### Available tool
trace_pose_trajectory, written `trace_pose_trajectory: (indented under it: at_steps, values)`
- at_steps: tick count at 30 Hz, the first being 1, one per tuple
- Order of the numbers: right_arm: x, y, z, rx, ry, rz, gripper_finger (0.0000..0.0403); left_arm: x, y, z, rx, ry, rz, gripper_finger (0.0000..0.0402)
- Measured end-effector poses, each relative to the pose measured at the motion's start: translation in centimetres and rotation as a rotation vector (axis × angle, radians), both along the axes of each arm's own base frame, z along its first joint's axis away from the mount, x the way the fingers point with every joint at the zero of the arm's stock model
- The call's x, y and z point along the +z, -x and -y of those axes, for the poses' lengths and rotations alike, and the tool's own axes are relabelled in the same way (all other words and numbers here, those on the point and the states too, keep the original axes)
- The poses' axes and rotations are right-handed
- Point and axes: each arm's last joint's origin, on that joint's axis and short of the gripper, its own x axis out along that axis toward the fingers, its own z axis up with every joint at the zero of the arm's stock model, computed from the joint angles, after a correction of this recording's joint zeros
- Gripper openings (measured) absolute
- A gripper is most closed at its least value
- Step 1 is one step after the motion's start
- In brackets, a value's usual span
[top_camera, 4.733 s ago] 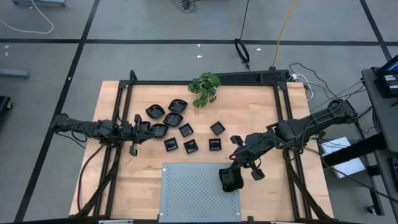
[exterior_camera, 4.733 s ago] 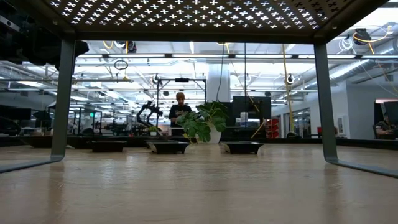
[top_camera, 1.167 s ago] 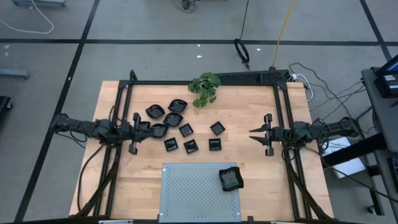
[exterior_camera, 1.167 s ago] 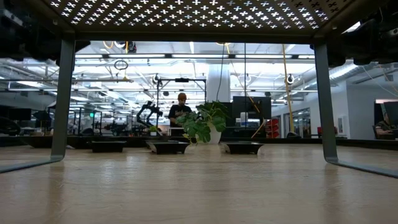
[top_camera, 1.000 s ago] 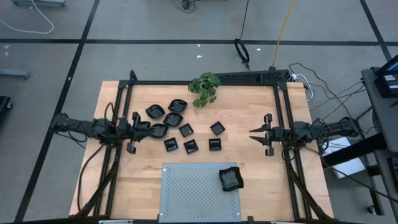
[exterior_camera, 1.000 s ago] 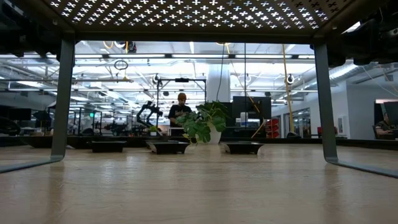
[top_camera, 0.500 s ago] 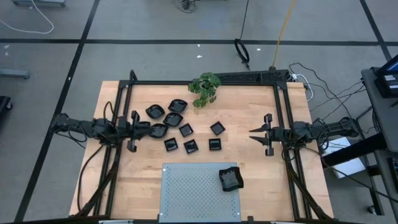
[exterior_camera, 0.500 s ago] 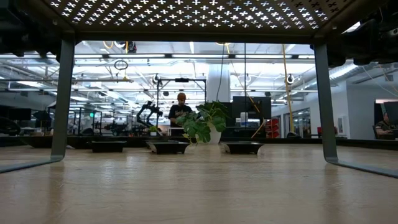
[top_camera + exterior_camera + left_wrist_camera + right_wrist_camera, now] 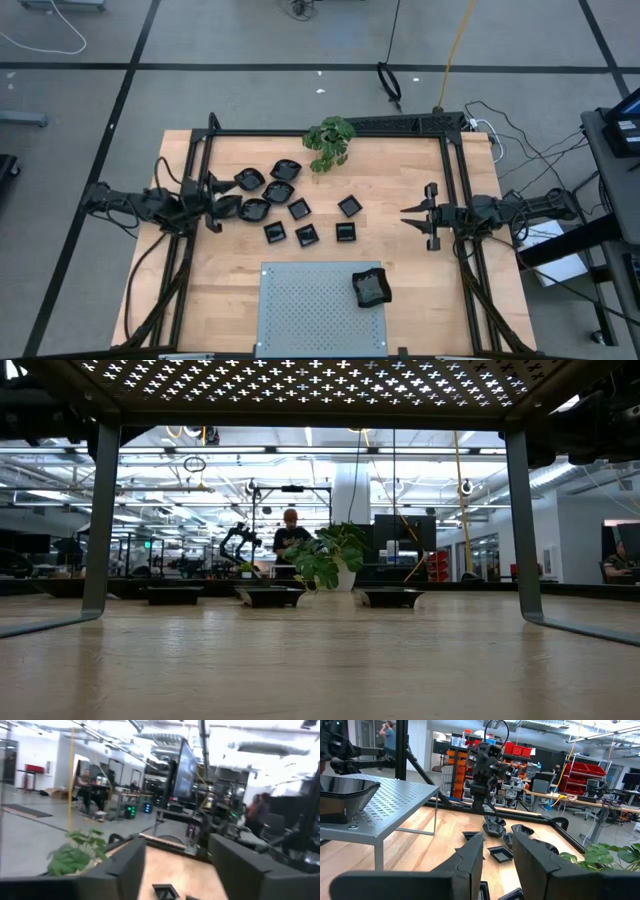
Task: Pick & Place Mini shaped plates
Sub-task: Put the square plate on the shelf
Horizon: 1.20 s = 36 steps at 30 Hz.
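The left gripper (image 9: 212, 196) sits at the table's left edge, at the left end of the cluster of plates (image 9: 290, 208), raised above the wood. Its wrist view looks level over the table, and the two dark fingers (image 9: 125, 865) stand well apart with bare wood and one plate (image 9: 165, 891) seen in the gap; nothing is between them. In the high view the fingertips reach toward the leftmost plates, but I cannot tell whether they touch any.

The plates lie in a loose group on the left and middle of the table (image 9: 400, 265), between the left gripper and the plant (image 9: 329, 142): rounded ones nearer the left, square ones toward the centre. One square plate lies a little apart to the right of the rest. A stack of plates rests on the grey panel (image 9: 310, 305), at its right edge, near the table's front.

The right gripper (image 9: 408, 214) waits by the right frame rail, pointing in toward the middle, well apart from every plate. Its fingers (image 9: 470, 852) show a narrow gap in the wrist view and hold nothing; beyond them lie the plates (image 9: 500, 854) on the wood and the stack on the panel.

The low view shows three plates (image 9: 268, 596) in a row on the far wood before the plant (image 9: 325, 555), with a person (image 9: 290, 532) standing in the room behind
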Motion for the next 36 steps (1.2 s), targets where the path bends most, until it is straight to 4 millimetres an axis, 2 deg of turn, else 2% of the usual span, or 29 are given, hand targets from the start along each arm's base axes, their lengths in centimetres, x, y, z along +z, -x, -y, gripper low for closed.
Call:
trace_pose_trajectory:
  at_steps: [4,8,14,19,23,26,31,36]
  values:
    - [0.0,0.0,0.0,0.000,0.000,0.001,0.0095,2.4,0.0,-0.4,0.156,0.107,-0.031,0.0291]
    - [0.0,0.0,0.0,0.000,0.000,0.000,0.0094,5.4,-1.6,-0.2,0.201,0.132,-0.205,0.0300]
    - [0.0,0.0,0.0,0.000,0.000,0.001,0.0095,10.8,-7.0,0.1,0.215,0.020,-0.498,0.0301]
    - [0.0,0.0,0.0,0.000,0.000,0.000,0.0095,13.1,-11.2,-1.3,0.300,0.078,-0.679,0.0301]
    - [0.0,0.0,0.0,0.000,0.000,0.000,0.0095,12.3,-14.6,-3.2,0.251,0.137,-0.846,0.0301]
    - [0.0,0.0,0.0,0.000,0.000,0.000,0.0094,11.0,-16.0,-5.0,0.244,0.172,-0.980,0.0300]
    - [0.0,0.0,0.0,0.000,0.000,0.001,0.0095,7.8,-18.3,-7.2,0.127,0.227,-1.114,0.0281]
    - [0.0,0.0,0.0,0.000,0.000,0.000,0.0095,4.6,-20.1,-8.2,0.118,0.204,-1.232,0.0257]
